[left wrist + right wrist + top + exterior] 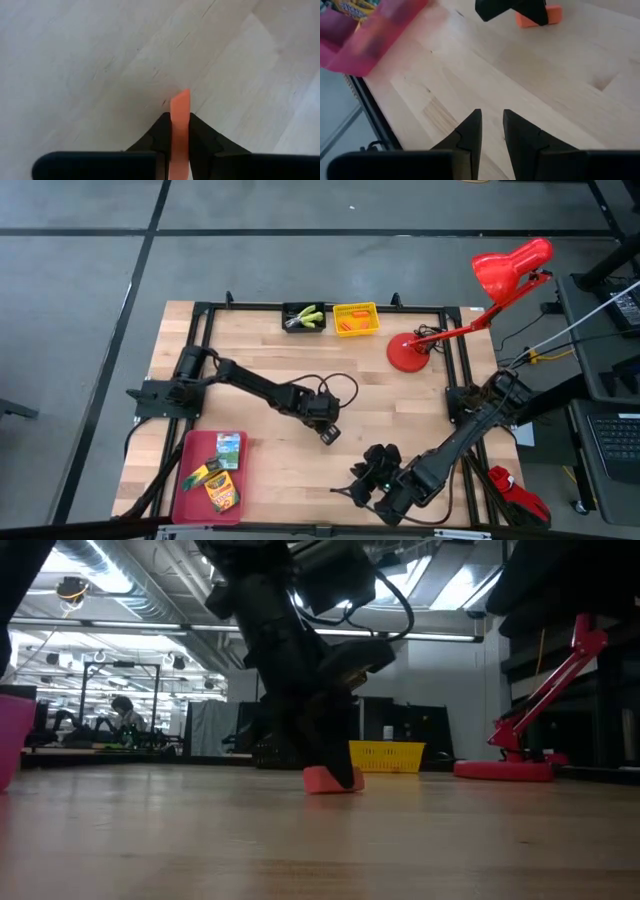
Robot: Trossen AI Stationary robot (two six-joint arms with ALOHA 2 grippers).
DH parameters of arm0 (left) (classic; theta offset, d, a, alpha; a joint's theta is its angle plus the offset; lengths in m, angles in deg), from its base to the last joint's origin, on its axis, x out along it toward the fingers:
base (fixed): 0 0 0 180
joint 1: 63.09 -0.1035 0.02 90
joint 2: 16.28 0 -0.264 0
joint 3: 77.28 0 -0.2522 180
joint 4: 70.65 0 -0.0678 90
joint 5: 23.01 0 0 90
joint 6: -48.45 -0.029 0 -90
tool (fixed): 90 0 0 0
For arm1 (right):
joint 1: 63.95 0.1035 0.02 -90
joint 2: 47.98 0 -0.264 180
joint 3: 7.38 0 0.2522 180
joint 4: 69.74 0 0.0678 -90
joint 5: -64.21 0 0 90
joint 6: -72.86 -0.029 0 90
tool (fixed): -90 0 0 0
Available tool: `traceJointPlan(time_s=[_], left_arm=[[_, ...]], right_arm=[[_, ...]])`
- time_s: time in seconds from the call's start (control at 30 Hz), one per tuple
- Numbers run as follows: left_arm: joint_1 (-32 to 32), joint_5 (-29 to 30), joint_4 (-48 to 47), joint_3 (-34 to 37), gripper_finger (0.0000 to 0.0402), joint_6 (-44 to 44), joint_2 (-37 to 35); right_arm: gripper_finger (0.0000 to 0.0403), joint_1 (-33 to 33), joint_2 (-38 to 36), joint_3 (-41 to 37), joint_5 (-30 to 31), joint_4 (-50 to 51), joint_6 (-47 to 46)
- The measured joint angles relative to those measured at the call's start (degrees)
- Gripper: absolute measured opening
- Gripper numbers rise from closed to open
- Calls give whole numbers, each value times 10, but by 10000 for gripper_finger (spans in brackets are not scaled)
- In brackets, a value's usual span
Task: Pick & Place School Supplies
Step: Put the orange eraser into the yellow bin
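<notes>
1. As the left hand (pixel 329 434) stands at the middle of the overhead frame, it bears down on a stubby orange piece (pixel 179 131) lying on the bench (pixel 420 405); the left wrist view shows both fingers pressed to the piece's sides, so the hand is closed on it.
2. In the low view the piece (pixel 331 780) sits flat on the wood with the fingers around it. Judgement: gripped but not yet lifted.
3. The right hand (pixel 372 485) waits at the lower centre-right of the overhead frame, above bare wood. Its fingers (pixel 470 131) stand narrowly apart and carry nothing.
4. Three crayon boxes (pixel 218 478) lie in the red tray (pixel 194 442) at the lower left of the overhead frame. Whether the tray is their source or their destination cannot be told.
5. The black bin (pixel 287 312) at the upper centre holds the lime-green-handled tools (pixel 308 316); judged as already placed.
6. The yellow bin (pixel 372 310) just beside it holds orange pieces (pixel 350 327); their number cannot be made out.
7. Judgement on progress: the tools and some orange pieces look sorted, and the piece in the left hand is the only supply loose on the bench. Remaining: lift it, carry it to the yellow bin, release. The crayon boxes may also need moving.
8. A red desk lamp (pixel 510 268) stands at the upper right, clear of the likely path.
</notes>
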Motion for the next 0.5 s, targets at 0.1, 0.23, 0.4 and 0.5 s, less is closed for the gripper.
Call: traceJointPlan(time_s=[0.1, 0.23, 0.4, 0.5], left_arm=[[-8, 6, 3, 2, 29, -22, -13], [-26, 49, 19, 5, 29, -50, -46], [-54, 59, 47, 3, 29, -90, -99], [-85, 63, 118, 4, 29, -134, -126]], right_arm=[[85, 12, 0, 0, 8, 0, -19], [85, 45, 0, 0, 39, 0, -52], [85, 77, 0, 0, 70, -1, -94], [85, 84, 0, 0, 94, -8, -96]])
